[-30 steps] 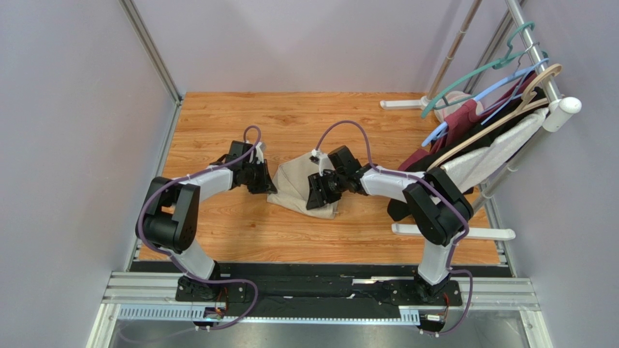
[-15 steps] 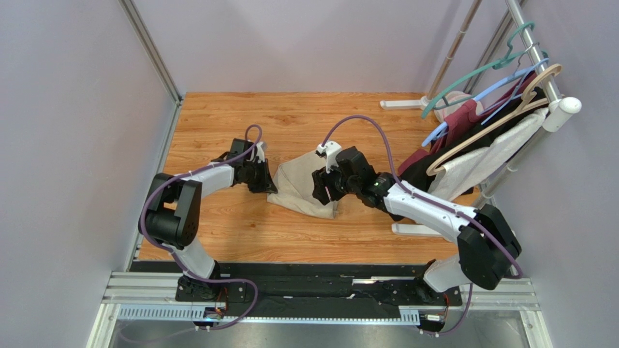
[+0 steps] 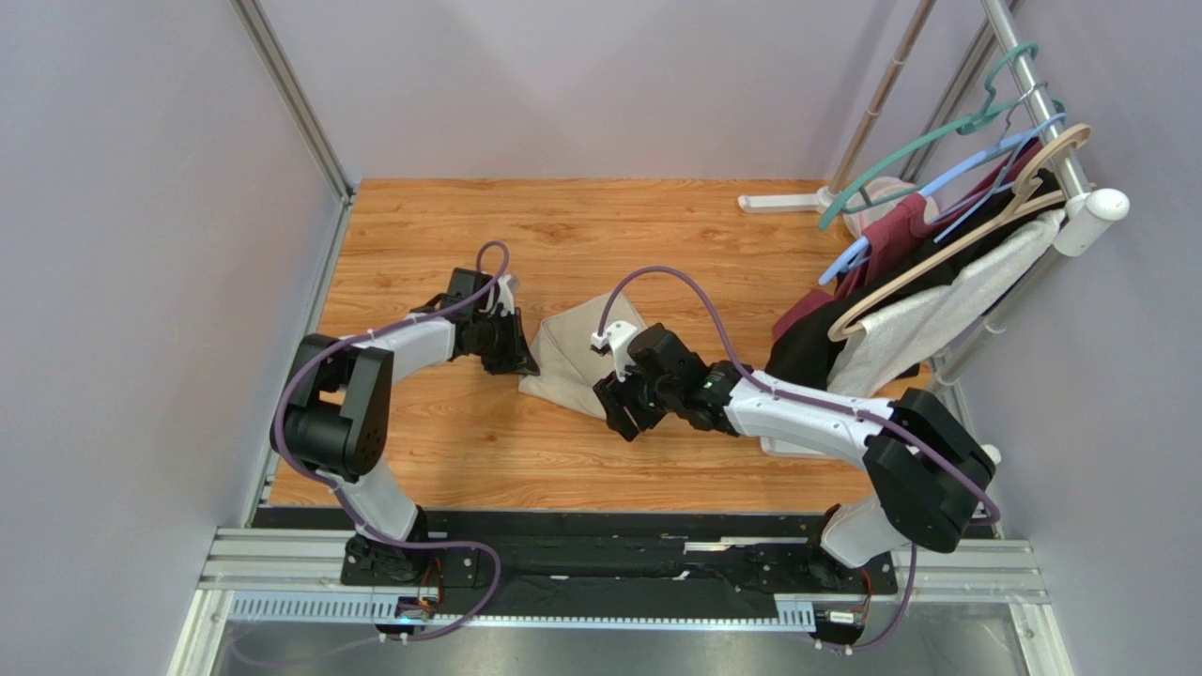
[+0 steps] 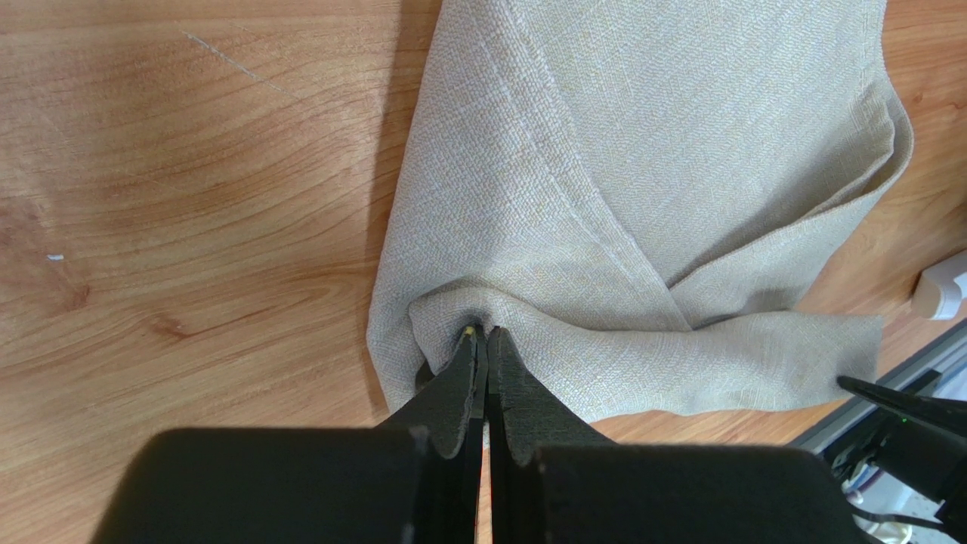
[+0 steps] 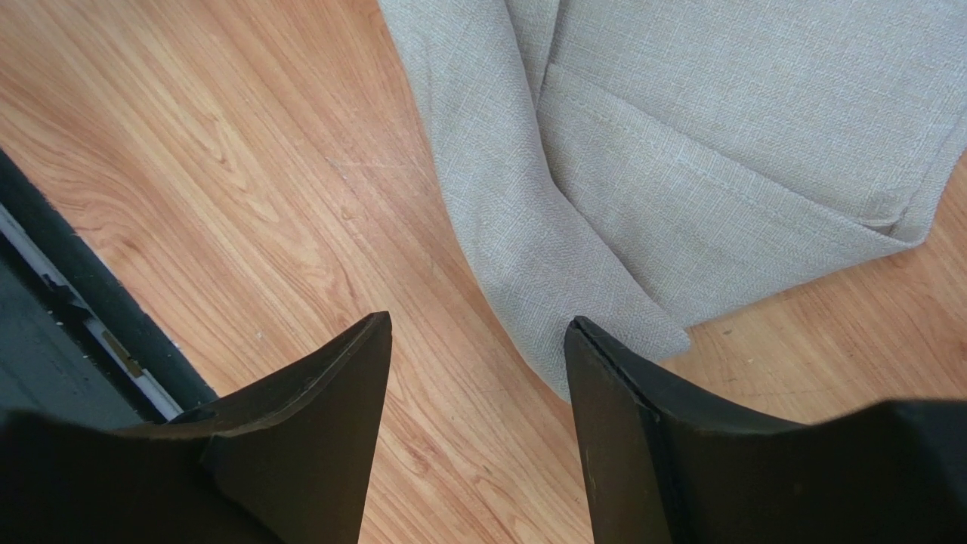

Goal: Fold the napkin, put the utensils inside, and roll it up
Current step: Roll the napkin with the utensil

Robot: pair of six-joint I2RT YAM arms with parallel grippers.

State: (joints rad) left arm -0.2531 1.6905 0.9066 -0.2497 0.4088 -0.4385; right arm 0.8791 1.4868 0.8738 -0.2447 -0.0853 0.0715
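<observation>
The beige napkin (image 3: 572,355) lies folded and rumpled on the wooden table between my two grippers. My left gripper (image 3: 517,347) is at its left edge. In the left wrist view its jaws (image 4: 486,332) are pressed together on a pinched fold of the napkin (image 4: 636,170). My right gripper (image 3: 622,417) hovers at the napkin's near corner. In the right wrist view it (image 5: 477,326) stands open over bare wood, with the napkin (image 5: 681,147) just beyond its tips and a cloth corner beside the right finger (image 5: 613,385). The utensils are out of view.
A clothes rack (image 3: 974,254) with hangers and white and maroon garments stands at the right, its white feet (image 3: 882,452) on the table behind my right arm. The black rail (image 3: 607,542) runs along the near edge. Grey walls close in the left and back.
My right gripper has pulled back from on top of the napkin toward the near edge and opened wider. The left gripper has held its pinch in place.
</observation>
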